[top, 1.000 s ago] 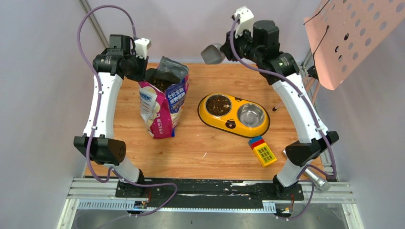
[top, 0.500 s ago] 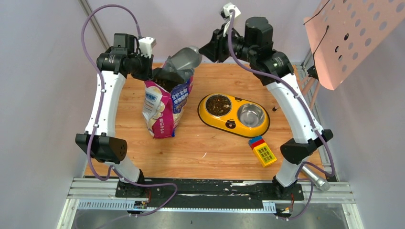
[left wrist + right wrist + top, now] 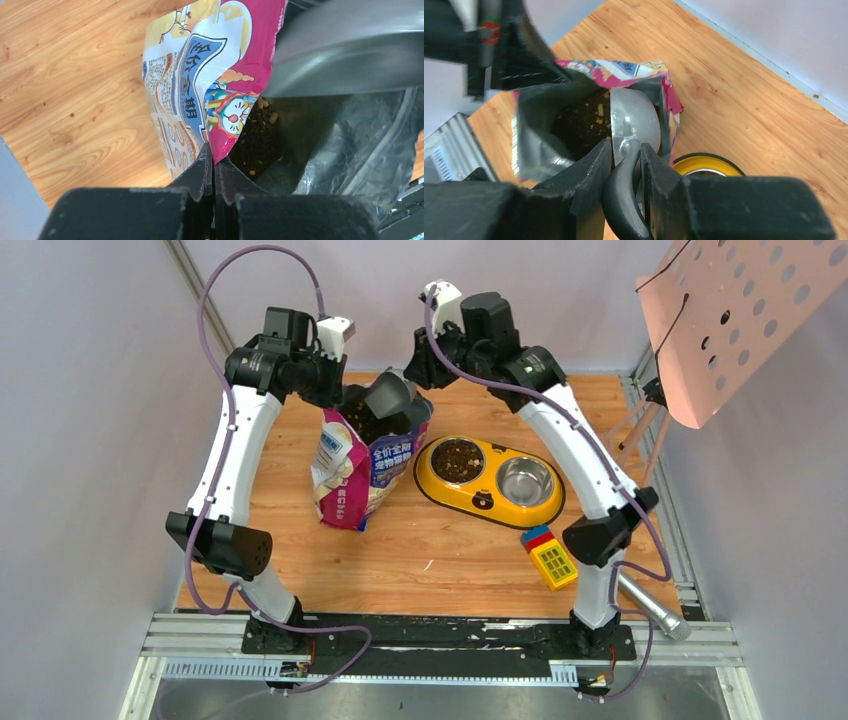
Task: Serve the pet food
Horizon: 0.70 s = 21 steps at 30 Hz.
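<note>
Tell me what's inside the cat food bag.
Inside the bag: dark brown kibble with a few pale pieces, and the grey scoop, bowl in the opening. Covered: how deep the kibble goes, whether the scoop holds any.

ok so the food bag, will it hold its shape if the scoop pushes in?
Probably floppy: the bag is thin crinkled film, and the left gripper pinches its rim. Likely tippy if released, being tall on a narrow base. The kibble inside probably adds steadying weight.
</note>
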Motion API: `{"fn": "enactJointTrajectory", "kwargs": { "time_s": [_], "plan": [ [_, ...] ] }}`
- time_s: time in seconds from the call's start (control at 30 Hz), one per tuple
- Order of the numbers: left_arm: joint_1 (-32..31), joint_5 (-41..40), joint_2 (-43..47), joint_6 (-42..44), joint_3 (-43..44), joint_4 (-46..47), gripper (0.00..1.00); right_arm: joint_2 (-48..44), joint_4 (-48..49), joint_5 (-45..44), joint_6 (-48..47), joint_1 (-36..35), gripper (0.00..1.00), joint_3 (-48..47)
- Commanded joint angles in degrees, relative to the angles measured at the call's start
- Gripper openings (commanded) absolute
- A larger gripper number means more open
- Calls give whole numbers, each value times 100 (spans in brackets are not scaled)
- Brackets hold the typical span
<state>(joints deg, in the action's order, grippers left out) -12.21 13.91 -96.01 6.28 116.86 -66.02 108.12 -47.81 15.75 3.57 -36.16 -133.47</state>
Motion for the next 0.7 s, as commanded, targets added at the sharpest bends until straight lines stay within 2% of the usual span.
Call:
{"fn": "enactJointTrajectory", "kwargs": {
  "time_s": [0.0,0.37,0.67],
  "plan": [
    [-253,629,214,-213,548,1042,0,631,-166,-835,162,-168,0,-598],
    [-273,393,90,-416,548,1080,0,936,-277,-1565,877,-382,0,-35],
    [-273,432,-17,-597,500,1098,0,959,363,-1871,558,-734,0,925]
  ]
}}
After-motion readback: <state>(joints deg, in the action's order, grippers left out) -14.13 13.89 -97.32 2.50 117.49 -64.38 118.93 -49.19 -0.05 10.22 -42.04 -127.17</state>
